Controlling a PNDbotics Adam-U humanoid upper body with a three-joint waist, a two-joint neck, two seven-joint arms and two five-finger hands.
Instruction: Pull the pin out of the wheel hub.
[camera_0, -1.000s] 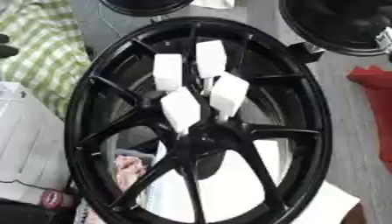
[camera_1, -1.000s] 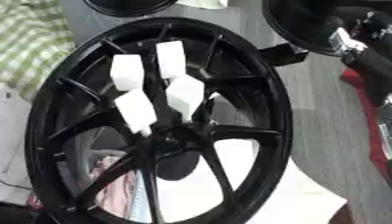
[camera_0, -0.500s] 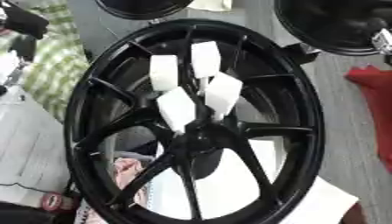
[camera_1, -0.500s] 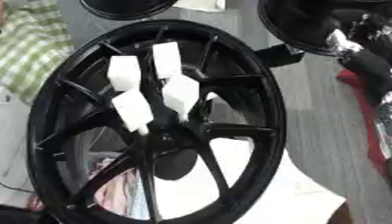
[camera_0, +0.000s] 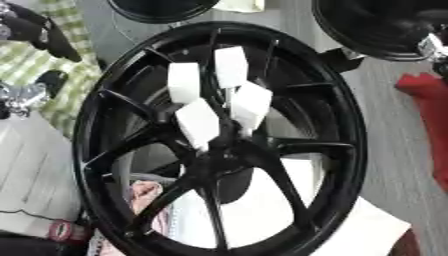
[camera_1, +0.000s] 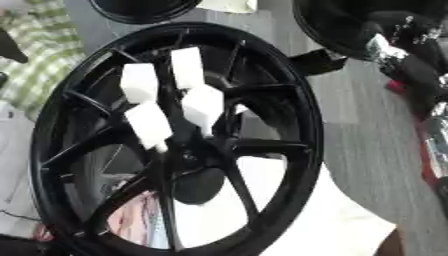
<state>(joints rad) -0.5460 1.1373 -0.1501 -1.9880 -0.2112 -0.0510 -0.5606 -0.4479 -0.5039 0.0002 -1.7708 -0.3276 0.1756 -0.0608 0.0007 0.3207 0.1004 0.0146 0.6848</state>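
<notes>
A large black spoked wheel (camera_0: 350, 150) fills the middle of both views, its hub (camera_0: 214, 160) facing me. Several white block-shaped pins (camera_0: 199, 122) stick out of the hub area, clustered above its centre. My left hand (camera_0: 39, 32) shows as a black and silver shape at the upper left edge, apart from the wheel. At the right edge, my right hand (camera_1: 411, 55) is black with silver joints, beside the wheel's rim and not touching the pins. Neither hand holds anything that I can see.
A second black wheel (camera_0: 376, 25) lies at the upper right and another black round part (camera_0: 162, 9) at the top. A green checked cloth (camera_0: 35, 70) is at the left, a red object (camera_0: 429, 100) at the right, white sheet (camera_0: 367, 230) under the wheel.
My left hand has come into the upper left edge and my right arm shows further in at the right edge. Wheel and white pins stand as before.
</notes>
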